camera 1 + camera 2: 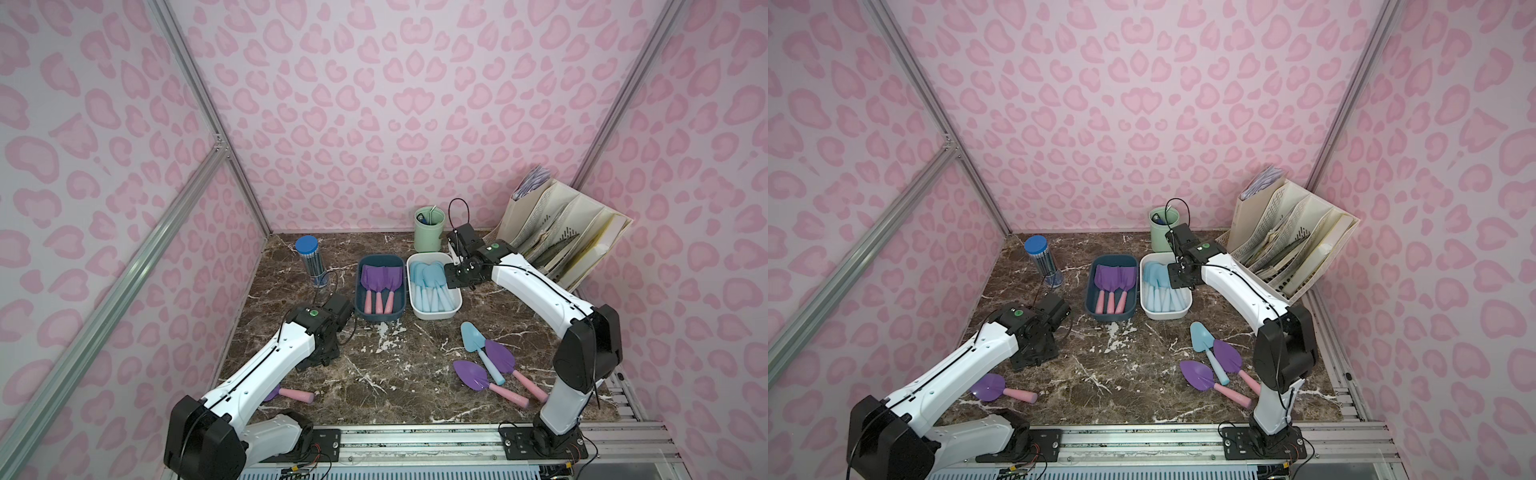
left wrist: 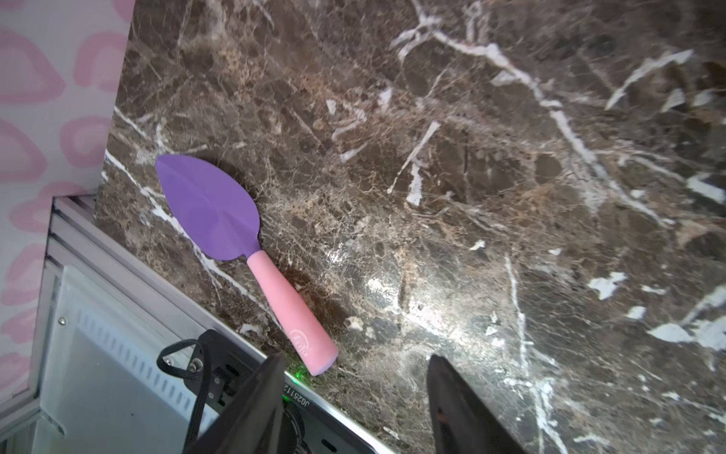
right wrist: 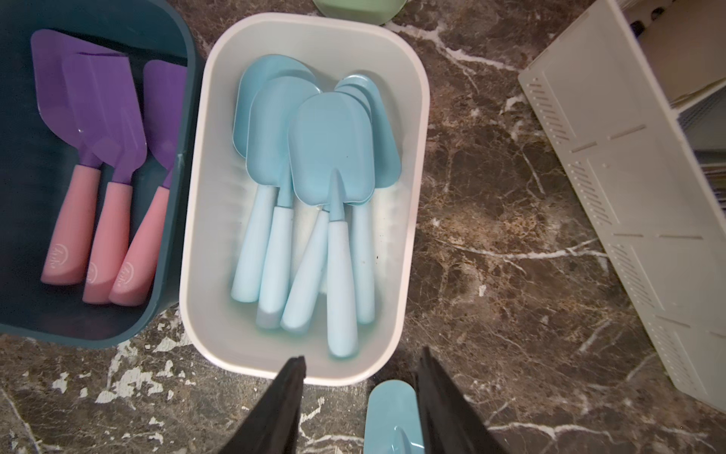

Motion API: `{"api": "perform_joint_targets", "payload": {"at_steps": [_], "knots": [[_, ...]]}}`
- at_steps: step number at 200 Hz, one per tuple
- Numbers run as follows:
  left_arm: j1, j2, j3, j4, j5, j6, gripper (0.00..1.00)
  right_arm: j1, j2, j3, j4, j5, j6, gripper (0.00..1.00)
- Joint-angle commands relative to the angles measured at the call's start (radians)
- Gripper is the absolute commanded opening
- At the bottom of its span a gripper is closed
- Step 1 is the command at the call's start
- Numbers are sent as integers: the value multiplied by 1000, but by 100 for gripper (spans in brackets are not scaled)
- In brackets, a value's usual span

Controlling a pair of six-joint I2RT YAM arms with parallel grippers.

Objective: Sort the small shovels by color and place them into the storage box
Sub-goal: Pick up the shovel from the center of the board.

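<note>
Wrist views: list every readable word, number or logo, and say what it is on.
"JG25112", the rest hidden, on the rail.
Embossed logo on the loose shovel's handle: too blurred to read.
Embossed logos on the boxed pink handles: too blurred to read.

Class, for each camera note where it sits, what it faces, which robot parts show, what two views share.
Both top views: high in front, looking down at table; left arm and right arm show.
Left wrist: on left arm, facing purple shovel; left gripper shows.
Right wrist: over white box; right gripper shows.
Shared: white box, with top views.
</note>
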Motion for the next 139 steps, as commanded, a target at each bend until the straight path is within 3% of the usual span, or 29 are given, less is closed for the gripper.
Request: {"api": "perform_joint_targets", "payload": {"at_steps": [1,77,139], "knots": [[35,-4,-43,8,47,-74,63,2,-25,-17,4,0,11,51],[145,-104,-141,45,166,-191,69,-3,-72,-81,46,-27,-26,52],[208,-187,-237,76,220,-215,73,-12,-140,-147,95,-38,-30,52]]}}
